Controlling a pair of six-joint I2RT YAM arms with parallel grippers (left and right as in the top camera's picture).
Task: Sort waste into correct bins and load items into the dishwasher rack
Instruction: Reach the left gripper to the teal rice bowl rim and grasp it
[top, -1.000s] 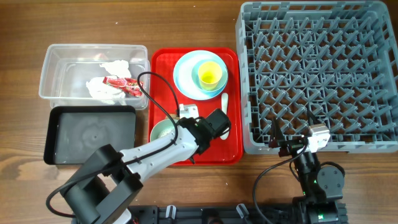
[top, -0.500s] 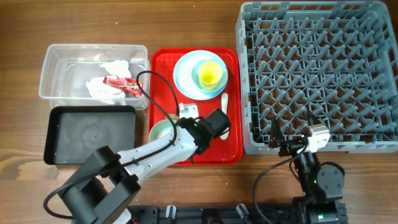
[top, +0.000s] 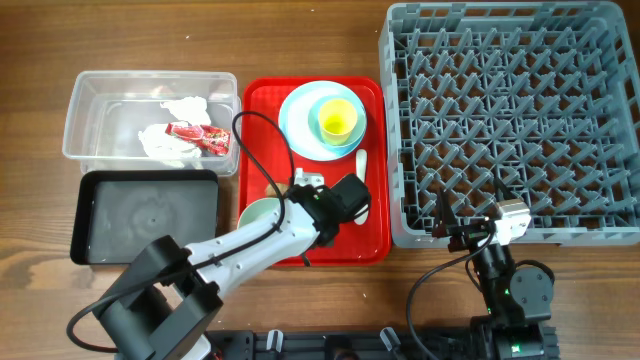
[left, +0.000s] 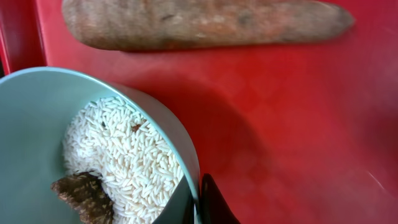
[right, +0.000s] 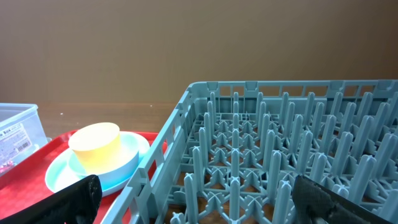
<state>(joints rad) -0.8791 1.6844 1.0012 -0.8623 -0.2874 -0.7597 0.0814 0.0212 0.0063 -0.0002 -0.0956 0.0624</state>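
My left gripper (left: 196, 202) is shut on the rim of the mint-green bowl (left: 37, 124), which holds white rice (left: 124, 149) and a small brown scrap (left: 81, 193). The bowl (top: 258, 213) sits at the front left of the red tray (top: 260, 100). A brown sausage-like scrap (left: 199, 22) lies on the tray just beyond it. The yellow cup (top: 337, 118) stands in the blue bowl (top: 345, 143) on the blue plate (top: 297, 115). The white spoon (top: 362, 185) lies beside them. My right gripper (right: 202, 205) is open and empty over the front edge of the grey rack (top: 510, 100).
The clear tub (top: 100, 110) at the back left holds white napkins (top: 180, 108) and a red wrapper (top: 195, 135). The black tray (top: 150, 215) lies in front of it, left of the red tray. The rack fills the right side.
My left gripper and the mint-green bowl have shifted very slightly toward the front of the tray. The right arm has not moved.
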